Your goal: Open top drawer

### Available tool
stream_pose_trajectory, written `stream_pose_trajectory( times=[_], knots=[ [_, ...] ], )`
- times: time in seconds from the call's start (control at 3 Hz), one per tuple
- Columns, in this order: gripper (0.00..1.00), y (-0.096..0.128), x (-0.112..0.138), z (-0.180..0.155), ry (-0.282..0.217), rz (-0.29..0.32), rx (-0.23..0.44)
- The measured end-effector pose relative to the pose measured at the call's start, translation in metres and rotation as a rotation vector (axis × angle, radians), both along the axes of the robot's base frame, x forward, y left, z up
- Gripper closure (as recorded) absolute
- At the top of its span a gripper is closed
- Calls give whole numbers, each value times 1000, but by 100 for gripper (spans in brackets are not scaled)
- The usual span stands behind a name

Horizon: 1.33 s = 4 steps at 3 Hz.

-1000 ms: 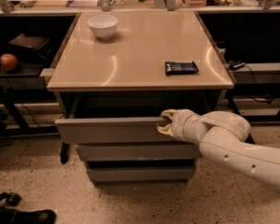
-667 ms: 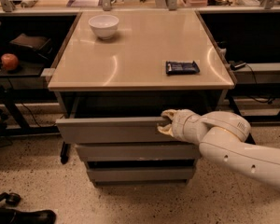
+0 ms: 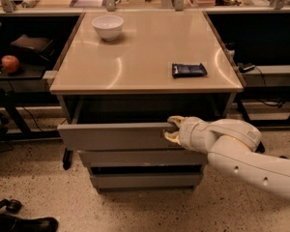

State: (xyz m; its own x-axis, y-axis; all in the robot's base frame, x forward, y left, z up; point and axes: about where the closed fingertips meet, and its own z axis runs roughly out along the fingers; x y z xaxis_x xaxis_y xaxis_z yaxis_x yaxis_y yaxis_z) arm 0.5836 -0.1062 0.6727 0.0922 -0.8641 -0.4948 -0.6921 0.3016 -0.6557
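Note:
The top drawer (image 3: 113, 137) is the widest grey front under the beige table top. It stands pulled out a little, with a dark gap behind its upper edge. My gripper (image 3: 172, 129) is at the right part of that front. One tan finger reaches over the top edge and the other (image 3: 171, 138) lies against the face, so the gripper is shut on the panel's rim. The white arm (image 3: 241, 151) comes in from the lower right. Two narrower grey drawer fronts (image 3: 142, 157) sit closed below.
On the table top (image 3: 140, 66) stand a white bowl (image 3: 108, 27) at the back left and a dark blue packet (image 3: 189, 70) at the right. A red apple (image 3: 10, 63) lies on the left shelf. Cables run at the right, and a dark object lies on the floor at lower left.

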Motion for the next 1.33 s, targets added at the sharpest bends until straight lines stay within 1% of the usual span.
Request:
stream_pose_trajectory(
  times=[0.33, 0.67, 1.0, 1.33],
  knots=[
    [100, 2, 1, 0, 4, -3, 2],
    [100, -1, -4, 0, 7, -11, -4],
    [100, 2, -4, 0, 6, -11, -4],
    [100, 5, -10, 6, 0, -8, 5]
  ],
)
